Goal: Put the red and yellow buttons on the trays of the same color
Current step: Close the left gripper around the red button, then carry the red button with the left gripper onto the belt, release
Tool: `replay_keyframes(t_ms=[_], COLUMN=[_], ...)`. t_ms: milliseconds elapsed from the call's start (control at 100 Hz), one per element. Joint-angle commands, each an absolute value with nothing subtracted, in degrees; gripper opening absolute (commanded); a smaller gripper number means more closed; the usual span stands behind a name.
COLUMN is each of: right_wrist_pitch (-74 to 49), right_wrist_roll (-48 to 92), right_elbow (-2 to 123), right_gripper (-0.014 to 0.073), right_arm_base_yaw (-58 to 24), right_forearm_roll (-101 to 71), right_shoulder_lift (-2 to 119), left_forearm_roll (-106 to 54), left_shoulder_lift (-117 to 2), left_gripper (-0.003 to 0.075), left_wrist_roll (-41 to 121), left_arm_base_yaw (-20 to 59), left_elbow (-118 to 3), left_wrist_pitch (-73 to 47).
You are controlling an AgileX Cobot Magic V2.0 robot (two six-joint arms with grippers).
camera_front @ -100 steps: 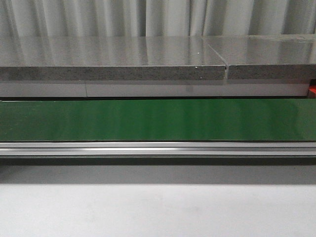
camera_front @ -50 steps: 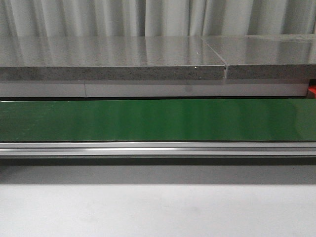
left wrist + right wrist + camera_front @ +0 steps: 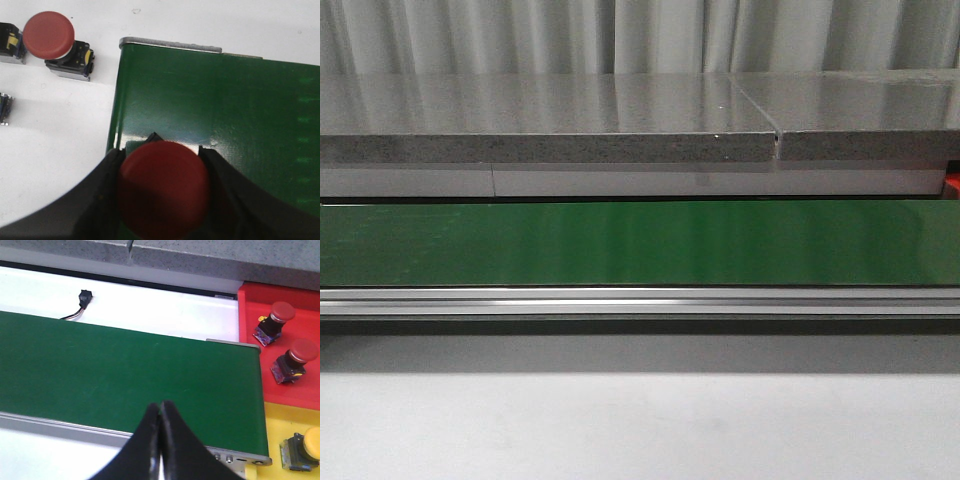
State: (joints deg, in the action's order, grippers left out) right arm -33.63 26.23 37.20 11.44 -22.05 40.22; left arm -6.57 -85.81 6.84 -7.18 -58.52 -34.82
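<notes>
Over the left end of the green belt (image 3: 225,110), the left gripper (image 3: 162,192) squeezes a red button (image 3: 164,187). Far off by the belt's right end sits the red tray (image 3: 252,340), nearer the right gripper (image 3: 160,412), which is pinched together, holding nothing.

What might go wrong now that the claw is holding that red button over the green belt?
The left gripper pinches only the red button's rounded cap, so it might slip out. Let go near the green belt's edge, it might roll off. The red tray sits at the belt's other end.
</notes>
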Motion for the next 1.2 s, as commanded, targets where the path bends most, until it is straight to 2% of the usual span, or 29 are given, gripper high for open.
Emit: replay_keyframes(t_ms=[0,250,370,1030,1190], right_wrist_pitch=[-30.17,-30.17,-30.17,-30.17,-30.17], right_wrist_roll=[26.69,26.69,26.69,26.69,26.69], right_elbow=[38.57,38.57,38.57,38.57,38.57], right_gripper=[-0.0120,-0.0120,-0.0120,-0.0120,-0.0120], right_arm_base_yaw=[11.53,11.53,11.53,11.53,11.53], right_forearm_roll=[-22.70,-22.70,-22.70,-22.70,-22.70], right_shoulder_lift=[40.00,40.00,40.00,40.00,40.00], left_forearm_roll=[-7.51,-7.51,-7.97,-8.91,-9.07], left_shoulder_lift=[-84.15,-84.15,-84.15,-84.15,-84.15], left_gripper=[0.0113,0.0470,0.0561,0.0555,0.0555], left_wrist_roll=[6.91,7.12,7.12,6.82,4.24], left_arm_base_yaw=[-6.82,-6.82,-6.82,-6.82,-9.70], left_elbow=[-59.87,-59.87,-59.87,-69.59,-69.59], left_wrist_pitch=[-32.06,-32.96,-33.09,-32.76,-32.90])
